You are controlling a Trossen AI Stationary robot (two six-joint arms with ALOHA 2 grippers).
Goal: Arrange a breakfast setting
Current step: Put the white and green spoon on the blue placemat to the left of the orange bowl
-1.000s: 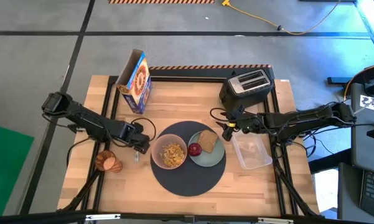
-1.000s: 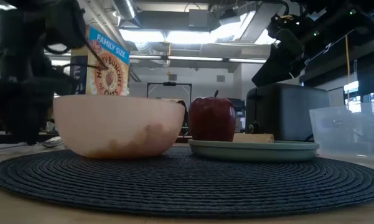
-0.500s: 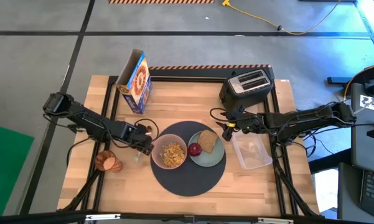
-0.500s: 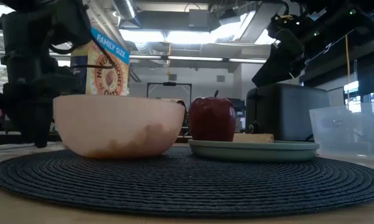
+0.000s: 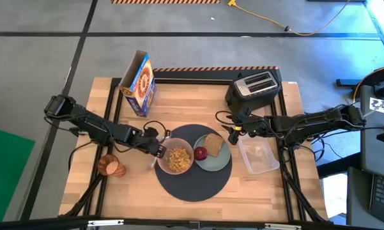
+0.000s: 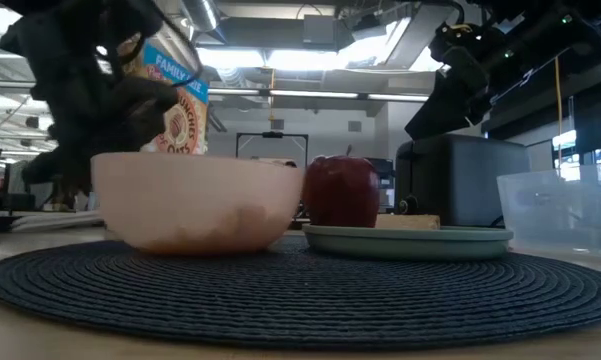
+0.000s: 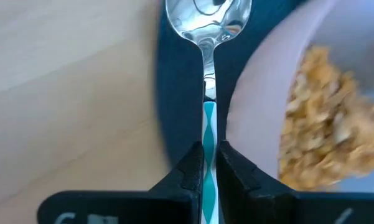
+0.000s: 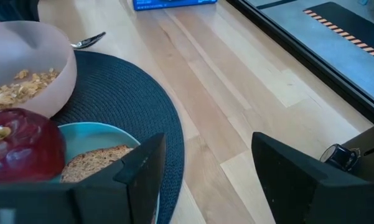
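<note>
On the round dark grey mat [image 5: 193, 182] stand the pink bowl [image 5: 177, 158] with cereal and the pale green plate [image 5: 220, 160], which carries the toast slice [image 5: 213, 143] and the red fruit [image 5: 200, 153]. My left gripper [image 5: 159, 148] is at the bowl's left side, shut on the metal spoon [image 7: 208, 15]. The spoon is low over the mat's left edge [image 7: 177, 93]. The amber cup [image 5: 110, 166] stands upright on the wood, left of the mat. My right gripper [image 5: 233, 134] is open and empty just right of the plate. My left gripper pinches the spoon's handle [image 7: 210, 134] between its two fingers, at a teal-and-white striped part well back from the spoon's bowl. The handle runs along the fingers and sticks out forward, the spoon's hollow side up. I cannot tell whether the spoon touches the mat.
The blue-and-yellow cereal box [image 5: 139, 83] stands at the far left and the black toaster [image 5: 253, 89] at the far right. A clear plastic container [image 5: 259, 156] sits right of the mat. Bare wood lies along the table's near edge.
My left gripper has gone toward the table's right edge with the spoon, up to the bowl's left side, and has turned on the way. The spoon has left the bare wood and is now over the mat's edge.
</note>
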